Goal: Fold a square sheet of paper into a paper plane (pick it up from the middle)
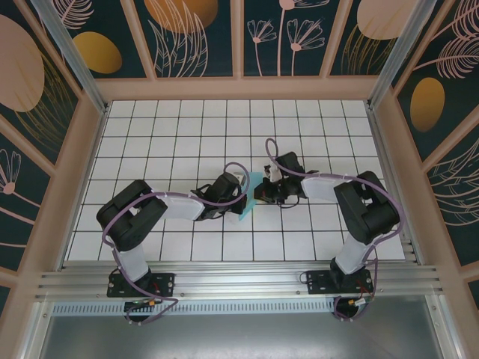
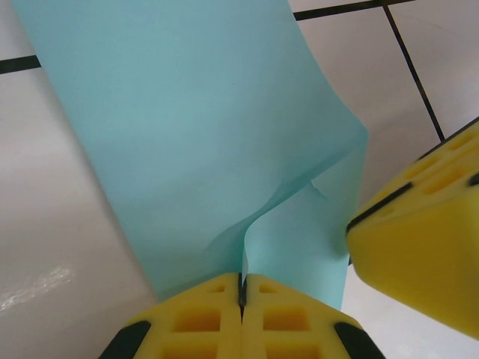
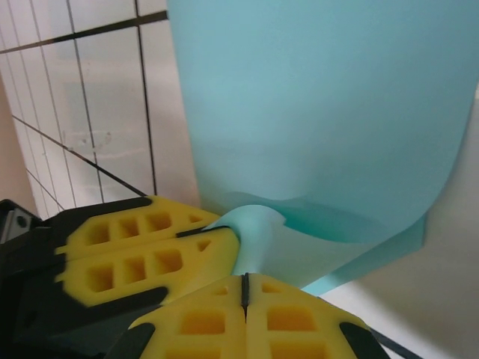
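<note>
Roughly mid-table, lifted between the two arms: thin light-turquoise square sheet of paper (image 1: 248,199), seen nearly edge-on from above; broad, plain face spread in the left wrist view (image 2: 187,127), bowed, with a soft buckle above its lower edge; right wrist view (image 3: 322,112) with a curled lip along that same edge and one free corner hanging low. Clamped tight on the sheet's lower edge, yellow pads meeting: left gripper (image 2: 242,288); pinched closed on the curl just beside it: right gripper (image 3: 245,288); the two sets of fingers near-touching below the sheet. Around the sheet, bare white gridded tabletop (image 1: 179,134) on every side; dark patterned wall panels (image 1: 198,37) well apart from the sheet.
</note>
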You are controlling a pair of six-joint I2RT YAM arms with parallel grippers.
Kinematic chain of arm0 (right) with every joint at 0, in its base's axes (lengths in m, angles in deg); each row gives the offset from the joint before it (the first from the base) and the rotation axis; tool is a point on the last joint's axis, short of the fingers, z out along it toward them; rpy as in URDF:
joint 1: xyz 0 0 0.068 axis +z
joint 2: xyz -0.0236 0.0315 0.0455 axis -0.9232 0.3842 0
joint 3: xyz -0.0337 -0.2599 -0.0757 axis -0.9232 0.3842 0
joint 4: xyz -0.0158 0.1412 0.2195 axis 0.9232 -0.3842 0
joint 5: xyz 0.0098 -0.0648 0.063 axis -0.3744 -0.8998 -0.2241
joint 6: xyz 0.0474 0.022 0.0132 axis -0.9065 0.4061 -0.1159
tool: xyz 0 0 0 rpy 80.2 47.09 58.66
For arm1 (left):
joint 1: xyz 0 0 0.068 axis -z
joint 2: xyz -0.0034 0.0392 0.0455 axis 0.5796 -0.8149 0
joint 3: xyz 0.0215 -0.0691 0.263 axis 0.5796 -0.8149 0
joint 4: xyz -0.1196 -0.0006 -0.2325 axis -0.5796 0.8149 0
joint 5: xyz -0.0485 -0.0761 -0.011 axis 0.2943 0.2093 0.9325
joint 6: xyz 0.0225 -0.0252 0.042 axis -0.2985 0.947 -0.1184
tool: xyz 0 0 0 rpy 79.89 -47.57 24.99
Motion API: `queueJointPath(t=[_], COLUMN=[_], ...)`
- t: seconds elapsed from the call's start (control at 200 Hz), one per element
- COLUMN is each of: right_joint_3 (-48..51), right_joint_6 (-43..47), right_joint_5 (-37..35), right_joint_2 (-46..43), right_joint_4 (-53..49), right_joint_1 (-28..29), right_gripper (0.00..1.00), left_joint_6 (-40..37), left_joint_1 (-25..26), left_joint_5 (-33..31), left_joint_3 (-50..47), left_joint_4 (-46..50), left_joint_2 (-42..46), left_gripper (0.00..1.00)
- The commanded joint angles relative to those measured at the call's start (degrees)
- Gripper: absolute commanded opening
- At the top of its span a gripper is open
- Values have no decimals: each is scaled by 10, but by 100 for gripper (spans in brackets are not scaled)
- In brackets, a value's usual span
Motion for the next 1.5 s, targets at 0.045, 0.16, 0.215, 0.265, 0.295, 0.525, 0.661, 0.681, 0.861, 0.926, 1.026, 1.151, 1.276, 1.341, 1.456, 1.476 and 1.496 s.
queueJointPath(t=[0.045,0.16,0.215,0.265,0.295,0.525,0.661,0.681,0.861,0.926,1.026,1.151,1.276,1.341,1.456,1.476,1.496], right_joint_3=[-15,0,5,6,3,-20,-27,-27,-26,-19,9,15,-4,-11,-11,-10,-10], right_joint_6=[11,21,22,21,22,14,10,10,9,14,12,16,23,22,20,21,21], right_joint_5=[-9,-38,-42,-44,-47,-30,-18,-17,-22,-37,-46,-40,-25,-18,-18,-16,-15], right_joint_2=[20,20,18,15,15,-16,-31,-29,14,32,47,48,13,-3,-4,-1,3], right_joint_4=[-2,-23,-24,-25,-29,-32,-21,-19,-7,-7,10,11,-9,-9,-4,-3,-1], right_joint_1=[3,3,2,2,2,3,2,2,0,0,-6,-13,-17,-22,-30,-31,-31], right_gripper=[2,2,2,2,2,3,4,4,3,3,3,3,4,5,5,5,5], left_joint_6=[0,0,0,0,-1,-3,-4,-4,-3,-4,-5,-6,-7,-7,-7,-7,-7], left_joint_1=[-2,-3,-3,-3,-3,-2,-2,-3,-3,-2,-3,-3,-3,-3,-3,-3,-3], left_joint_5=[-3,-5,-5,-5,-4,-2,-3,-2,0,-1,-2,-6,-7,-7,-7,-6,-6], left_joint_3=[-5,-7,-9,-10,-11,-11,-10,-10,-10,-9,-9,-13,-16,-18,-18,-17,-17], left_joint_4=[32,34,34,33,34,34,34,34,33,34,36,37,39,39,38,37,37], left_joint_2=[-14,-9,-8,-7,-7,-8,-8,-8,-10,-11,-11,-12,-10,-9,-10,-10,-10], left_gripper=[0,0,0,0,0,0,0,0,0,0,0,0,0,0,0,0,0])
